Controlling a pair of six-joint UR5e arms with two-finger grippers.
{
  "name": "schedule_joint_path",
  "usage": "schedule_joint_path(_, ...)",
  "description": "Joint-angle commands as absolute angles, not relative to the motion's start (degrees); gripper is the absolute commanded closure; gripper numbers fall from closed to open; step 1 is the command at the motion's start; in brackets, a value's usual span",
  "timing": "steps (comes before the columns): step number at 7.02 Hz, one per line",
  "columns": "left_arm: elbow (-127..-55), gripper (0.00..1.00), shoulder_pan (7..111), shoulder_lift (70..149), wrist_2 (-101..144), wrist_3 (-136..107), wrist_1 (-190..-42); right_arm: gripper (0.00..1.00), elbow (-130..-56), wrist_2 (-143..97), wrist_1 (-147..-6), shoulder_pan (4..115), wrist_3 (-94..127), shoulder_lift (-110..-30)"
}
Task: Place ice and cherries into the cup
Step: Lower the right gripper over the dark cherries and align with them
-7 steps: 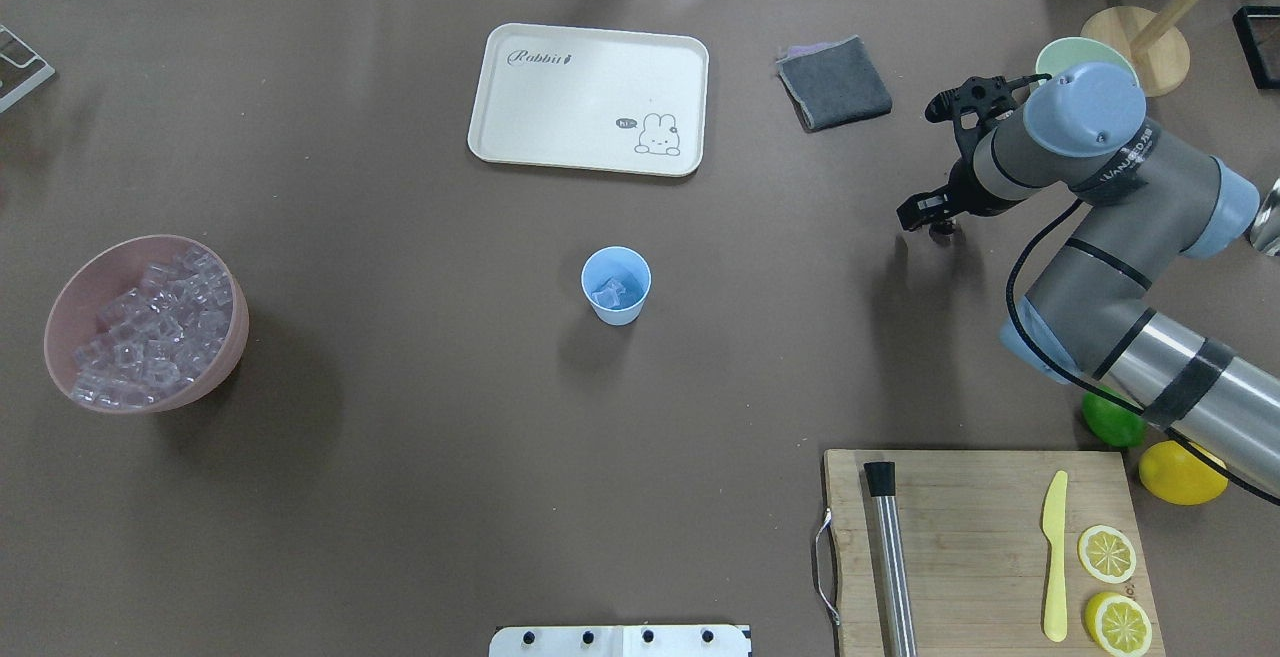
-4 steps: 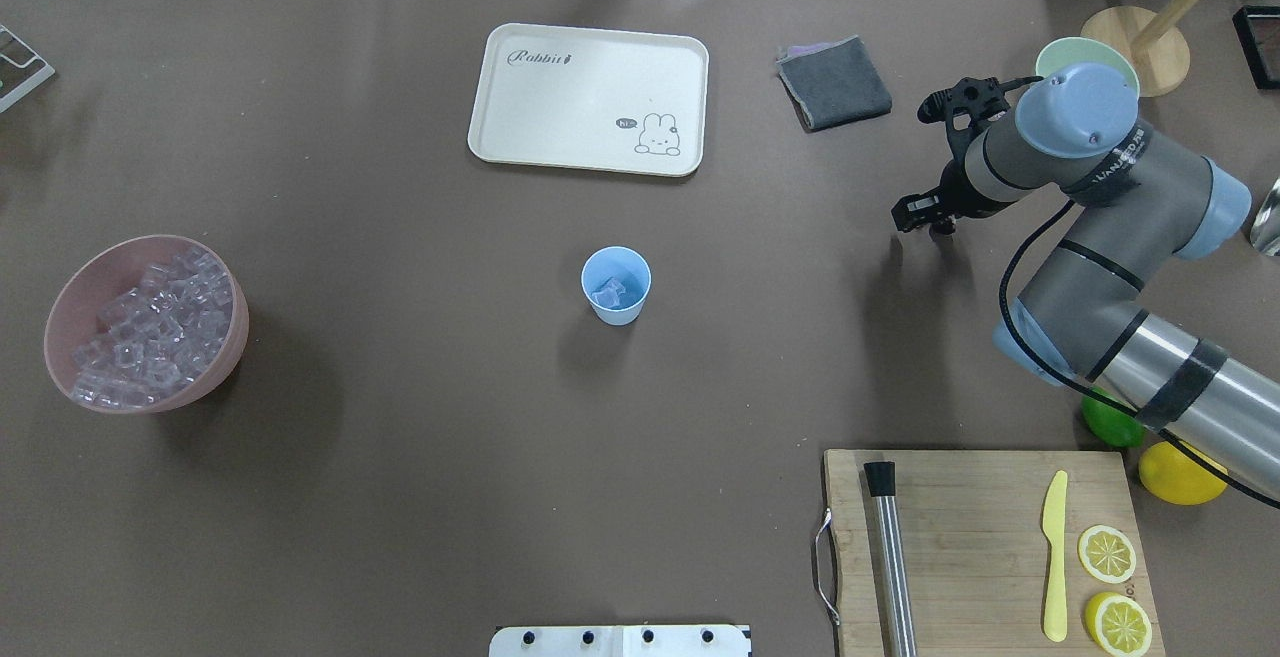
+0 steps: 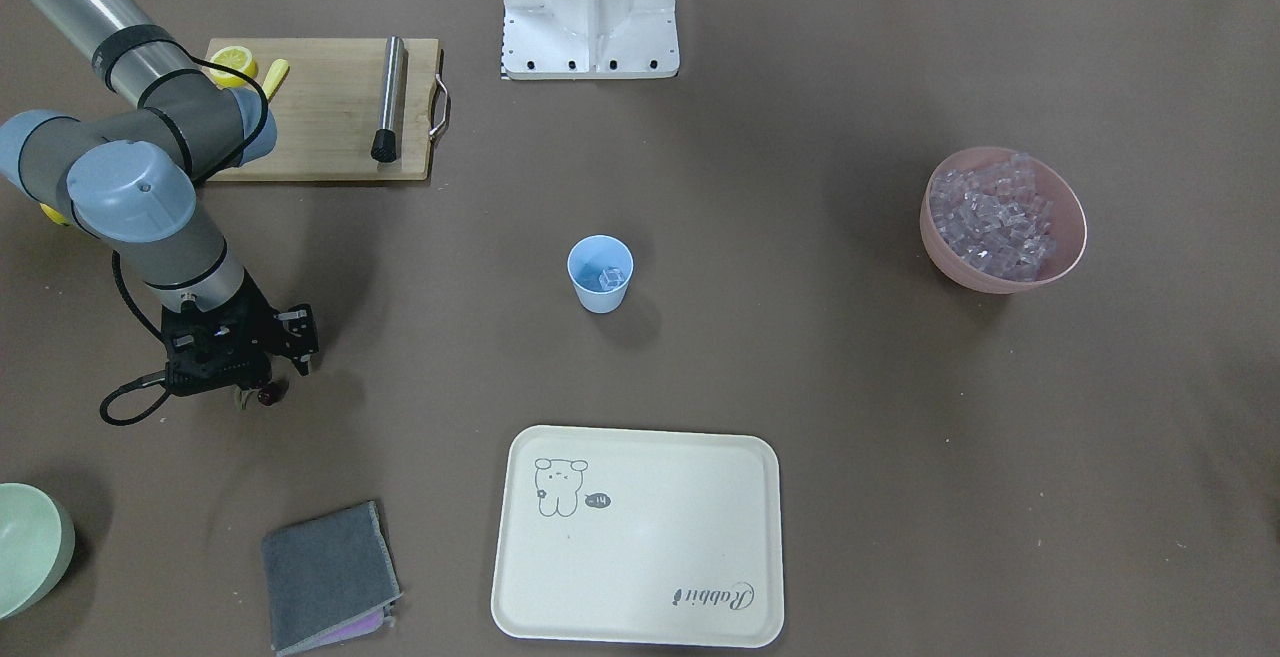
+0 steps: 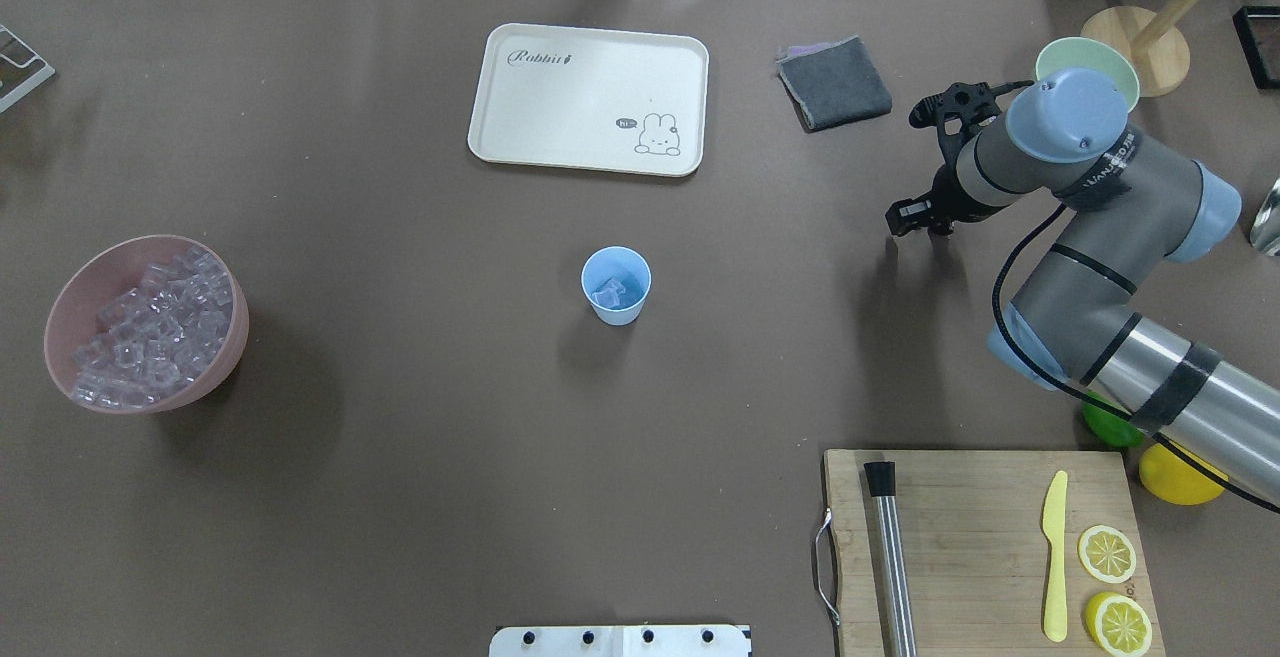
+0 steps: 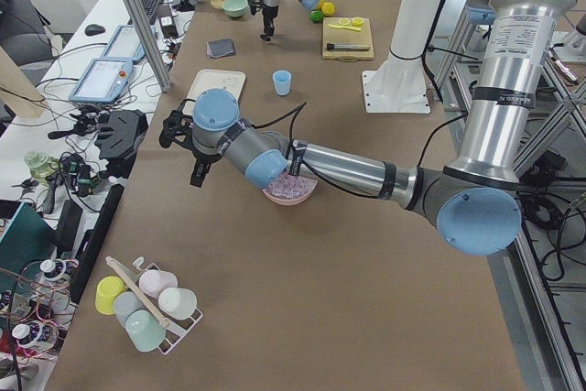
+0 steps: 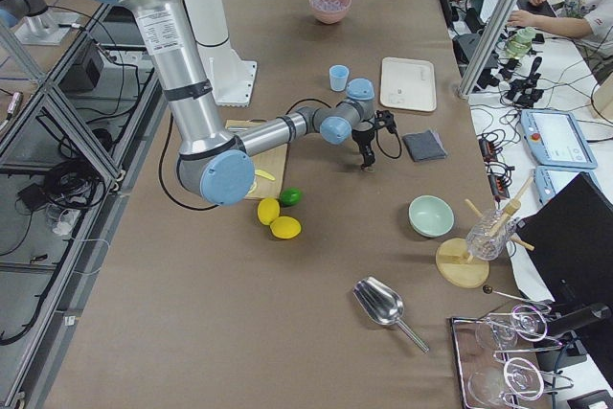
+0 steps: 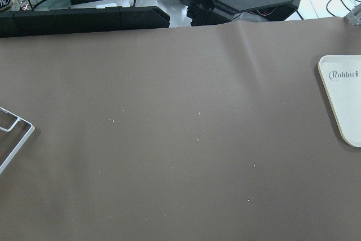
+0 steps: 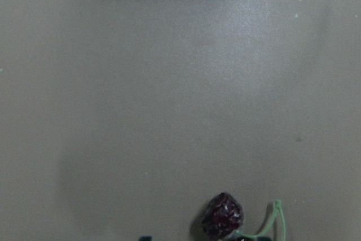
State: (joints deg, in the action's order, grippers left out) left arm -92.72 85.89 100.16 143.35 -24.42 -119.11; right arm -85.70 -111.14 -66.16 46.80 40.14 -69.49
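Note:
The light blue cup (image 4: 616,285) stands upright at the table's middle with an ice cube (image 4: 610,292) inside; it also shows in the front view (image 3: 600,274). More ice (image 4: 150,327) fills the pink bowl (image 4: 60,307) at the far left. My right gripper (image 4: 920,227) hangs above the table, right of the cup, part open over the dark red cherries (image 3: 268,396). The cherries lie on the table in the right wrist view (image 8: 223,215). My left gripper (image 5: 197,174) shows only in the exterior left view, so I cannot tell whether it is open or shut.
A cream tray (image 4: 590,97) and a folded grey cloth (image 4: 835,83) lie behind the cup. A pale green bowl (image 4: 1060,55) sits behind the right arm. A cutting board (image 4: 970,537) with a muddler, knife and lemon slices is at front right, with a lime (image 4: 1105,427) and a lemon (image 4: 1175,472) beside it.
My right gripper has moved a little to the left and away from me. The cup and the bowl of ice have not moved.

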Motion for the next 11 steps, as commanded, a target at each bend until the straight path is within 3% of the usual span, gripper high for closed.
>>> schedule_joint_path(1,-92.64,0.02,85.78,100.2,143.35,-24.43,-119.18,0.32,-86.04,-111.18,-66.01,46.76,39.64,-69.43)
schedule_joint_path(8,-91.58,0.02,85.34,100.28,143.26,-24.52,-119.18,0.32,-84.38,-110.57,-66.01,47.29,39.46,-69.61)
schedule_joint_path(9,-90.45,0.02,85.34,101.24,143.26,-24.52,-119.18,0.42,-84.46,-110.65,-66.01,47.29,39.9,-69.52)
schedule_joint_path(10,-89.74,0.02,85.34,101.51,143.26,-24.52,-119.35,0.63,-84.55,-110.74,-66.01,47.29,40.16,-69.35)
schedule_joint_path(11,-89.74,0.02,85.34,101.6,143.26,-24.52,-119.7,0.94,-84.55,-110.92,-66.01,47.46,40.17,-69.52)
